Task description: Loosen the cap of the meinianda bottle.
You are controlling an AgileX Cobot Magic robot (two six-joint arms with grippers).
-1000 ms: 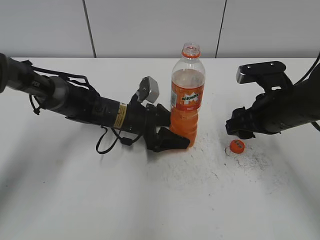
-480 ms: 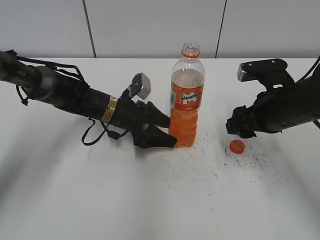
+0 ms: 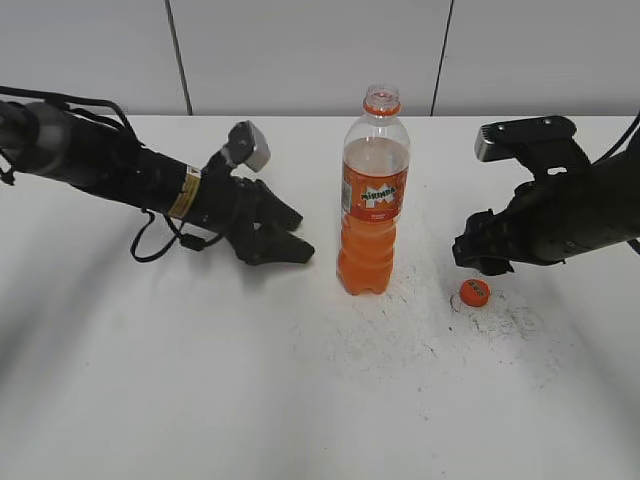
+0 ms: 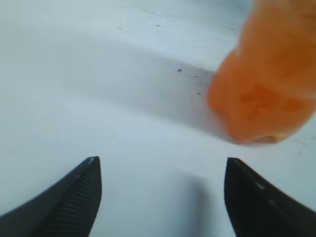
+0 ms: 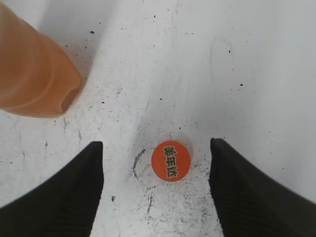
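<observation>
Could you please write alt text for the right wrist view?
A small orange cap lies flat on the speckled white table, between the open right pincer fingers. The orange base of the bottle fills the upper left corner.

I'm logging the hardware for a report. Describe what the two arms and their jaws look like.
Both arms are black. The left arm is tube-shaped, with a yellow label band, loose black cables looping beside it and a small grey camera block near its wrist. The left gripper ends in tapered black jaws. The right arm carries a wide grey-and-black camera bar. The right gripper has dark jaws with a fine textured surface.
</observation>
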